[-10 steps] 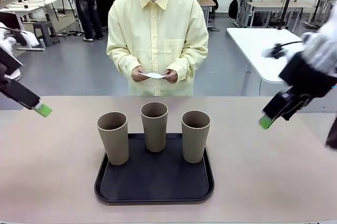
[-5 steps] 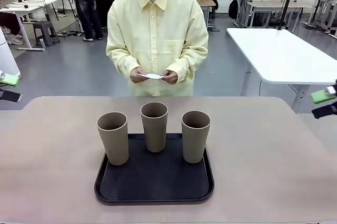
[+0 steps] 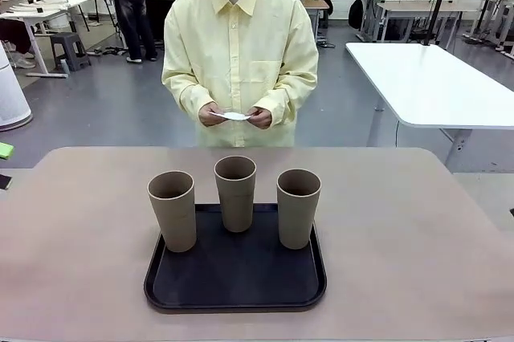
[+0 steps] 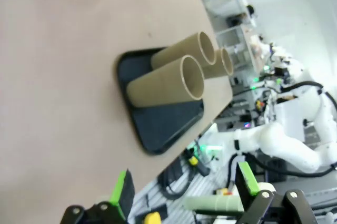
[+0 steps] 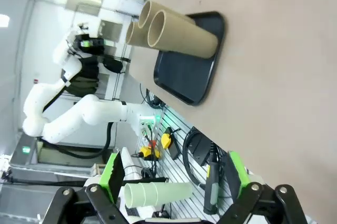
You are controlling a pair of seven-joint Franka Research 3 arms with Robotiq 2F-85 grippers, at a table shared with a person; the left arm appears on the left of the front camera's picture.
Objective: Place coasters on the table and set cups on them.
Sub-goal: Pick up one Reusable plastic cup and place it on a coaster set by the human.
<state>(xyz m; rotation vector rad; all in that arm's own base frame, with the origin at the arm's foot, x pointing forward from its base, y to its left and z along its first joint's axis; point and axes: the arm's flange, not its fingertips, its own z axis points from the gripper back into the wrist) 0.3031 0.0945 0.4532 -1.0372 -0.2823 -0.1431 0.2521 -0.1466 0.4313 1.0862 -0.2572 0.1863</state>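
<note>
The thin white scalloped paper coasters (image 3: 235, 116) sat in the person's hands (image 3: 259, 116), none yet on the beige desk (image 3: 401, 238). Three tall grey-brown tapered cups (image 3: 235, 192) stood on a black tray (image 3: 235, 298). The left pincer (image 4: 184, 184) and right pincer (image 5: 174, 172) gaped wide, empty. Laying coasters down seemed the first step due.

Black rectangular tray (image 3: 237, 274) with rounded corners and raised rim, flat, centre foreground. Beyond it, at the far side, a standing person in a pale yellow button shirt (image 3: 239, 45). Farther right, white table (image 3: 434, 85) on grey floor. Far left, grey stool (image 3: 71, 46). In the right wrist view, nested pale green cups (image 5: 158, 192) near the bottom edge.
</note>
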